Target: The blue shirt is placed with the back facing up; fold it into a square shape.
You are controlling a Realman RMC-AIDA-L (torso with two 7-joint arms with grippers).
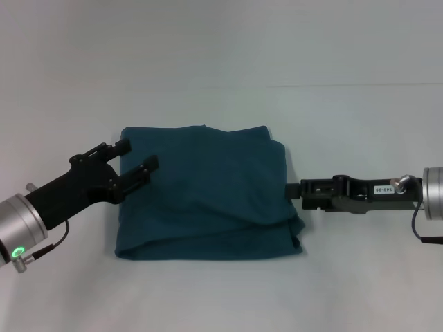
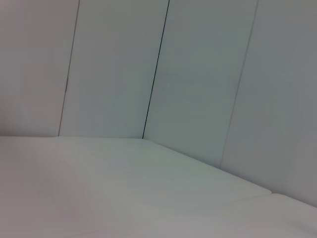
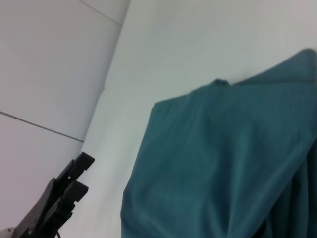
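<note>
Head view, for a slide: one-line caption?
Blue shirt folded into a rough square on the table, left tool open over one edge, right tool at the other.

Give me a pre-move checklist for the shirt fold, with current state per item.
1. Blue shirt folded to a roughly square bundle: ok.
2. Edges tidy: not ok, near right corner bulges with loose layers.
3. Left tool open and over the shirt's left edge, gripping nothing: ok.
4. Right tool at the shirt's right edge; whether it grips cloth: cannot tell.
5. White table around the shirt free of other items: ok.
</note>
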